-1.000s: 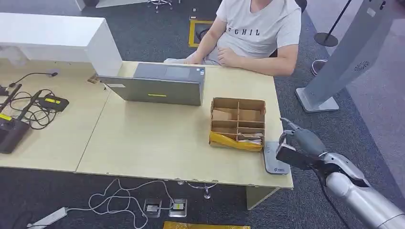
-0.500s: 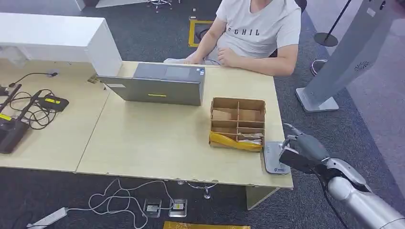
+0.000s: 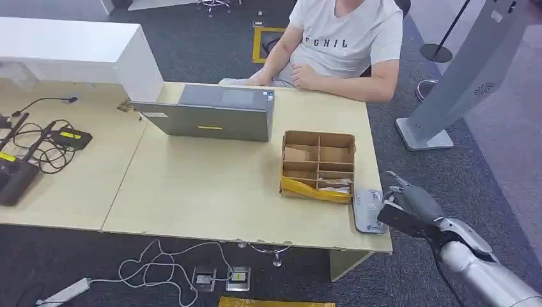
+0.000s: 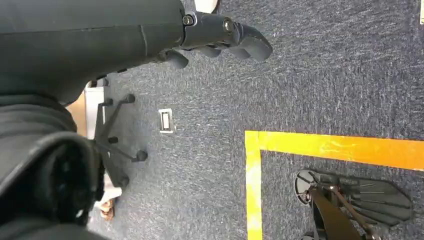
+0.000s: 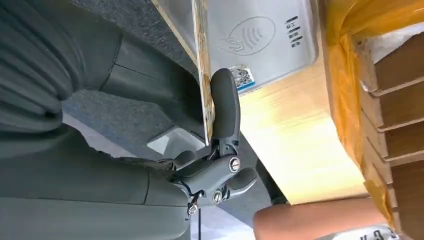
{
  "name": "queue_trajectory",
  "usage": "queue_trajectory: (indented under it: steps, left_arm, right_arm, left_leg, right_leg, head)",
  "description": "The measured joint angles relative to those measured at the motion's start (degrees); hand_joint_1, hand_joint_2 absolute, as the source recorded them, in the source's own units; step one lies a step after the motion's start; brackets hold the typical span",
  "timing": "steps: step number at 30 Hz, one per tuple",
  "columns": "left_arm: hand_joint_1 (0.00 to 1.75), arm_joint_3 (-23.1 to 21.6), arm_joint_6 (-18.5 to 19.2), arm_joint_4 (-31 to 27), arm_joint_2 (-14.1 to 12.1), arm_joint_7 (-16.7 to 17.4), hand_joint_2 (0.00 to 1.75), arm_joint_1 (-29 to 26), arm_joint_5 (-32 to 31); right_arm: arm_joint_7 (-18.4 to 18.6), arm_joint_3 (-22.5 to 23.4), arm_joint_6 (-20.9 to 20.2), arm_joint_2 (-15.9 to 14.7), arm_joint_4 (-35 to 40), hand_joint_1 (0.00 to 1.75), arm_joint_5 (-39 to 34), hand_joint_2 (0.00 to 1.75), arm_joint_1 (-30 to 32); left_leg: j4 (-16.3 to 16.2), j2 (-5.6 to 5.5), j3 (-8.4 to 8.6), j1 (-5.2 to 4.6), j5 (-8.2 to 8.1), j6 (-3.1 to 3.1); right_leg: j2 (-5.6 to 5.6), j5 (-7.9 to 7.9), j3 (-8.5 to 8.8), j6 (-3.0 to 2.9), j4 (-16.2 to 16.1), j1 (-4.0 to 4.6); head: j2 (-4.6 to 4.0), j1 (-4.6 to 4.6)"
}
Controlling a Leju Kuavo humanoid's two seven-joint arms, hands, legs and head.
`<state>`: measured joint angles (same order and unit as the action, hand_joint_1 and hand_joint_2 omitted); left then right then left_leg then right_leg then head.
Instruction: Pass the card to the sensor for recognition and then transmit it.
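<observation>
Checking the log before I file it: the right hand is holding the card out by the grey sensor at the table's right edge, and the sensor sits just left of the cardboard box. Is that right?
Not quite. The head view shows the grey sensor just right of the cardboard box, not left. The rest holds: the right hand holds the card by the sensor at the table's right edge.

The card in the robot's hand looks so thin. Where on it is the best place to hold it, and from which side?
By one edge, faces pinched between thumb and fingers, as the right hand holds the card now. It is flat and thin, so only its faces offer grip. Coming from the end away from the reader likely leaves the rest free to pass over it.
</observation>
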<state>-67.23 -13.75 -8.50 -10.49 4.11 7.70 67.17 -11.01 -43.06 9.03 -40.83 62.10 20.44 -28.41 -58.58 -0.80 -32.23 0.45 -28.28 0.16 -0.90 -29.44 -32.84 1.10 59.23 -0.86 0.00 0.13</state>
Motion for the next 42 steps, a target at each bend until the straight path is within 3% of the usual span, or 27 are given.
queue_trajectory:
  steps: [17, 25, 38, 42]
  left_arm:
    - [0.0, -0.39, 0.55, 0.0, 0.0, -0.55, 0.0, 0.02, -0.66]
    - [0.0, -1.51, 0.83, 0.0, -0.02, -0.81, 0.0, 0.05, -0.72]
    - [0.0, -2.21, 0.98, 0.0, 0.0, -1.11, 0.0, 0.14, -0.02]
    - [0.0, -2.32, 1.14, 0.0, -0.04, -1.14, 0.0, 0.13, 0.22]
  right_arm:
    - [0.11, 1.51, 0.04, 1.18, -0.96, 1.75, 2.25, 1.75, -0.81]
    - [3.23, 5.64, -4.29, -1.29, 4.59, 1.75, 5.16, 1.75, -7.98]
    - [3.84, 8.13, -4.22, -2.56, 8.85, 1.75, 7.89, 1.75, -9.82]
    - [4.41, 8.94, -6.23, -3.32, 9.94, 1.75, 12.04, 1.75, -15.02]
  left_leg:
    - [0.0, 0.0, -0.02, -0.01, 0.0, 0.0]
    - [0.0, 0.0, 0.02, -0.01, 0.01, 0.0]
    - [0.0, 0.0, -0.01, -0.03, 0.0, 0.0]
    - [0.0, 0.02, -0.01, -0.04, 0.01, 0.0]
  right_leg:
    - [0.0, 0.0, 0.01, 0.0, 0.01, -0.01]
    - [0.0, 0.01, 0.01, 0.0, 0.0, -0.01]
    - [0.01, 0.01, 0.0, 0.0, 0.01, -0.02]
    - [0.02, 0.02, -0.01, 0.0, 0.02, -0.04]
  head:
    - [0.0, -0.02]
    - [0.0, 0.0]
    - [0.0, -0.02]
    - [0.0, -0.02]
